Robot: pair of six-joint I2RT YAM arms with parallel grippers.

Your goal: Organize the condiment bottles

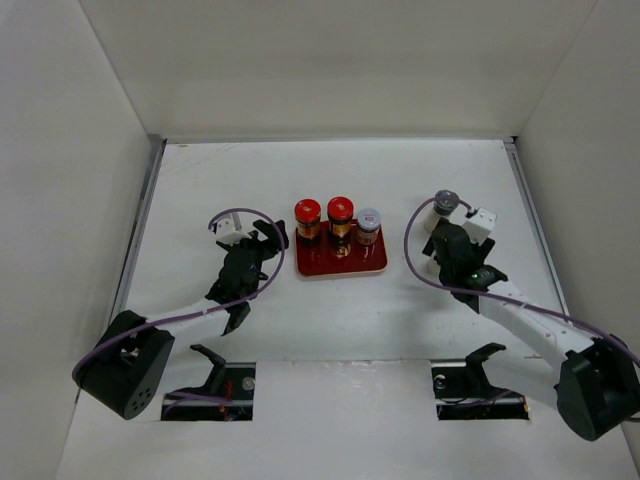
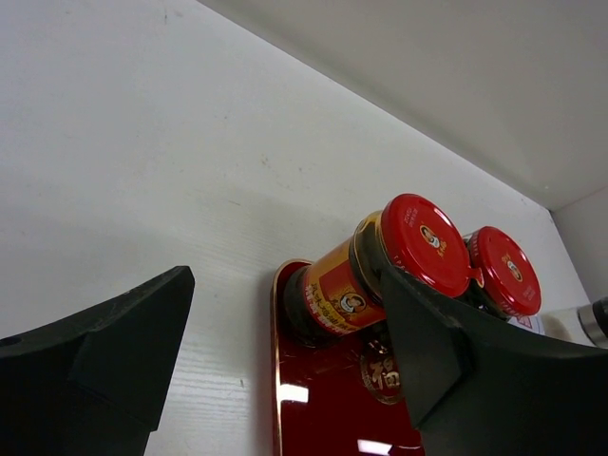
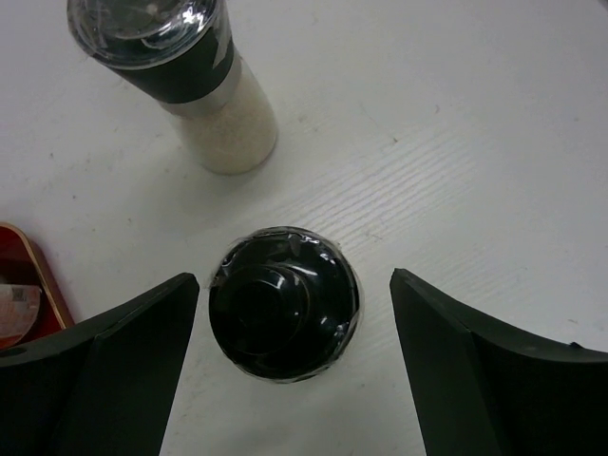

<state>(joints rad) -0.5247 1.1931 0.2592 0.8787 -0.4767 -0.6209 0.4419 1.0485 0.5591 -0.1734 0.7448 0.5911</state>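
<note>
Step in hand: pick-up of a loose jar, right side. The right gripper (image 3: 290, 285) is open, its fingers straddling the dark-topped jar (image 3: 283, 309) at lower centre of the right wrist frame, with a gap on both sides and no contact. The jar stands upright on the table (image 3: 456, 142), off the tray. Its long axis is vertical, seen end-on, cap pointing up at the camera. Beyond it, upper left, is a pale grinder (image 3: 190, 85), also standing on the table (it leans in frame, probably just perspective).

The left gripper (image 2: 285, 275) is open with nothing between its fingers, just left of the tray (image 1: 340, 264).

Farther off, at centre of the top frame, two red-capped jars (image 1: 307, 213) and a grey-capped jar (image 1: 369, 220) stand upright in a row on the tray, caps up.

Next move, my judgement: descend, close on the body below the cap, lift straight, carry left to the tray's bare front strip. Watch the grinder.
</note>
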